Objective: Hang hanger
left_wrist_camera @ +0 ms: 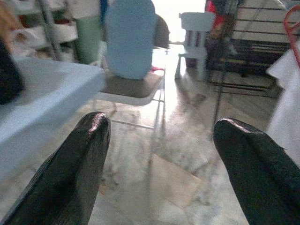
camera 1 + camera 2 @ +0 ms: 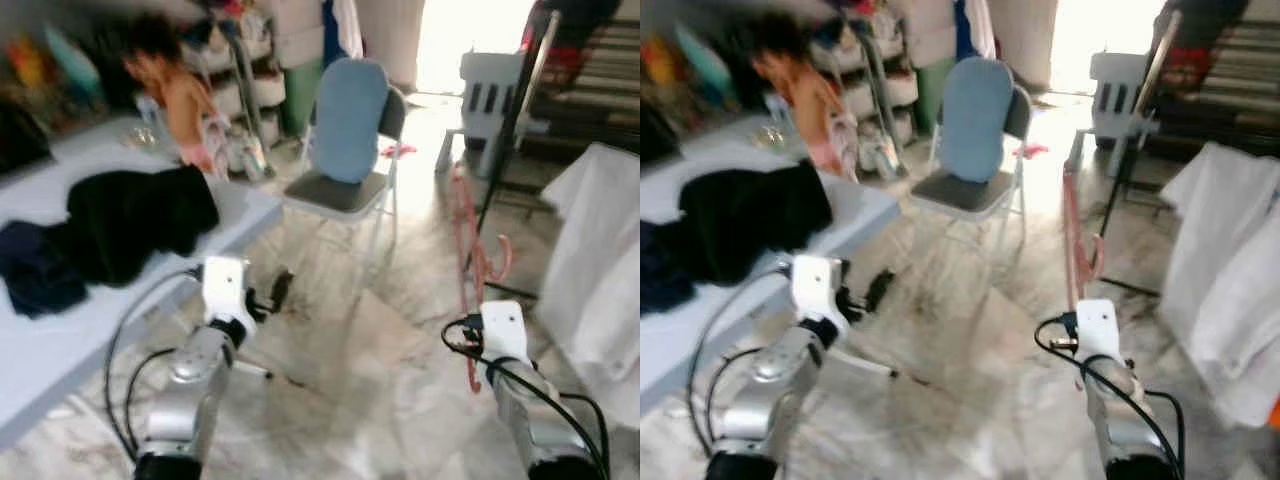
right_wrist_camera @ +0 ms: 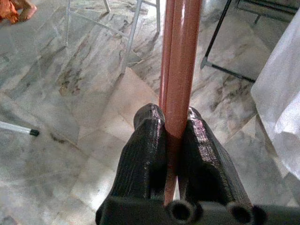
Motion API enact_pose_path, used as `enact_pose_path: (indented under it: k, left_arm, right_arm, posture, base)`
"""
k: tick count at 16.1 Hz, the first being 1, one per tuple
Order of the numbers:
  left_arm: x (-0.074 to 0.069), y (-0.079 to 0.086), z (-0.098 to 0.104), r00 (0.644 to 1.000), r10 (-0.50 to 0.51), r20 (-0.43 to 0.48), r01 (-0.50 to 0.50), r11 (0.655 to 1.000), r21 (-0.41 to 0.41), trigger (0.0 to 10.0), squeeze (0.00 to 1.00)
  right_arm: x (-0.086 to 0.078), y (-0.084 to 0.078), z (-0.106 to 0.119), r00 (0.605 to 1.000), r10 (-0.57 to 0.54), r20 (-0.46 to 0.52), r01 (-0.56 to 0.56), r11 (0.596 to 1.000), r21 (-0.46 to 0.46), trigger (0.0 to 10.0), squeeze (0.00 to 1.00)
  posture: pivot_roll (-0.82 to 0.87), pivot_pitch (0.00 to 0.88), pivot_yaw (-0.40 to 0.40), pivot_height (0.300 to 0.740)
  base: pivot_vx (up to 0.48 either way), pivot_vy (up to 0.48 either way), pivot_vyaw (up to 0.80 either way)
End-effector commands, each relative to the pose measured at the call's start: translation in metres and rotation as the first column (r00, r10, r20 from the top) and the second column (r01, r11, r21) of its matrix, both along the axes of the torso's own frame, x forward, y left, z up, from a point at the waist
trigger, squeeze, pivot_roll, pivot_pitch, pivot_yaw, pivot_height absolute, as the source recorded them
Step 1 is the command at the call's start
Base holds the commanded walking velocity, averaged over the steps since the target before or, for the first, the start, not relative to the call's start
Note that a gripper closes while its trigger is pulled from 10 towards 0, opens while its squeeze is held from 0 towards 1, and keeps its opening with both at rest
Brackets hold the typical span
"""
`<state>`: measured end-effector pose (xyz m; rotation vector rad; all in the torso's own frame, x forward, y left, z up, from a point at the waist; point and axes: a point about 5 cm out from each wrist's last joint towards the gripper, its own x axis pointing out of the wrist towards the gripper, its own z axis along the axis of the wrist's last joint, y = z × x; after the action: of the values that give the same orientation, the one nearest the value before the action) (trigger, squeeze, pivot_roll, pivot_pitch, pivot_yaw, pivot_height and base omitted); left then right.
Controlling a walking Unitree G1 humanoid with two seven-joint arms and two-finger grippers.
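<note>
A salmon-pink hanger (image 2: 468, 240) stands upright in front of my right arm, its hook (image 2: 500, 262) curling to the right near the floor level of the view. In the right wrist view my right gripper (image 3: 172, 113) is shut on the hanger's two thin rods (image 3: 180, 56). My left gripper (image 1: 159, 140) is held out low beside the table corner, open, with nothing between its black fingers (image 1: 79, 164). A black rack pole (image 2: 515, 120) slants up just behind the hanger.
A pale table (image 2: 60, 340) on my left carries dark clothes (image 2: 130, 220). A folding chair with a blue back (image 2: 347, 125) stands ahead on the marble floor. White cloth (image 2: 600, 260) hangs at the right. A person (image 2: 175, 95) is beyond the table.
</note>
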<state>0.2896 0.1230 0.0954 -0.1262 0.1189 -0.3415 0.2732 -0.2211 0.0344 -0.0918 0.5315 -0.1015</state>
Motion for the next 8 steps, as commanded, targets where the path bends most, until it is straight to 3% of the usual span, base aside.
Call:
enact_pose_path:
  k: [1, 6, 7, 8]
  left_arm:
    - [0.008, 0.003, 0.006, 1.0, -0.006, 0.017, 0.006, 1.0, 0.005, 10.0, 0.0]
    - [0.014, 0.007, 0.004, 0.999, 0.039, 0.001, -0.039, 0.999, -0.009, 10.0, 0.0]
    - [0.016, 0.006, 0.007, 0.999, 0.036, 0.002, -0.036, 0.999, 0.004, 10.0, 0.0]
    - [0.017, 0.003, 0.004, 1.0, 0.03, -0.006, -0.03, 0.999, 0.012, 10.0, 0.0]
  right_arm:
    - [0.002, 0.004, 0.008, 0.999, 0.014, 0.042, -0.015, 1.0, 0.01, 10.0, 0.0]
    - [-0.002, -0.004, 0.012, 0.998, -0.022, 0.053, 0.022, 1.0, -0.001, 10.0, 0.0]
    - [0.003, -0.002, 0.018, 0.998, 0.001, 0.07, 0.001, 1.0, -0.026, 10.0, 0.0]
    - [0.005, -0.002, 0.021, 0.998, 0.016, 0.068, -0.012, 0.998, -0.06, 10.0, 0.0]
  posture:
    - [-0.2, 0.0, 0.111, 0.74]
    - [-0.19, 0.0, 0.116, 0.74]
    - [-0.22, 0.0, 0.146, 0.74]
    - [-0.24, 0.0, 0.115, 0.74]
  base:
    - [0.337, 0.341, 0.0]
    - [0.396, 0.114, 0.0]
    - [0.0, 0.0, 0.0]
    - [0.0, 0.0, 0.0]
